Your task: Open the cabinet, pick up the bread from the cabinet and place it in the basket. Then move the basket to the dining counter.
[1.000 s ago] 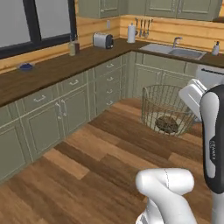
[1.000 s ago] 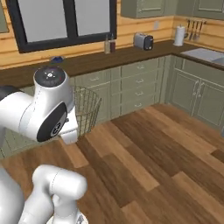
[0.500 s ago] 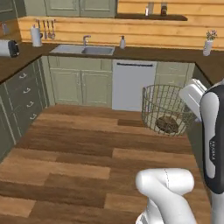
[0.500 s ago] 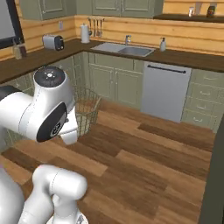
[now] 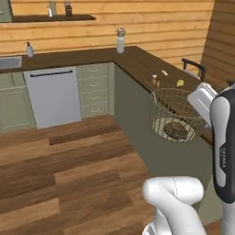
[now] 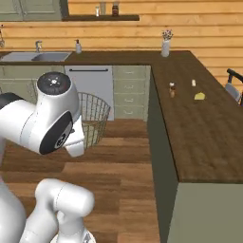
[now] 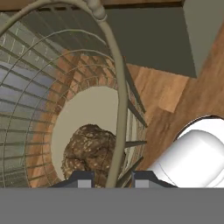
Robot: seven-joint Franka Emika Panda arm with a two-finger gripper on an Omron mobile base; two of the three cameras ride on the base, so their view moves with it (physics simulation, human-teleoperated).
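The two small dark fingers of the gripper are pinched almost shut on the thin rim of the round pale wire-mesh basket. One finger sits inside the rim and one sits outside it. So the basket is held by its edge and hangs up in the air above the wood floor.

The small brown lumpy bread lies at the bottom of the basket, just below and past the fingers. It rests near the side that is being held.

Seen from the base, the basket with the bread inside hangs right beside the long dark brown wooden dining counter. The basket looks about level with the counter's edge, by its grey-green side panel. The counter top lies further out from the fingers, on the far side of the basket. I think the basket next has to go over that edge and come down on the bare wood.
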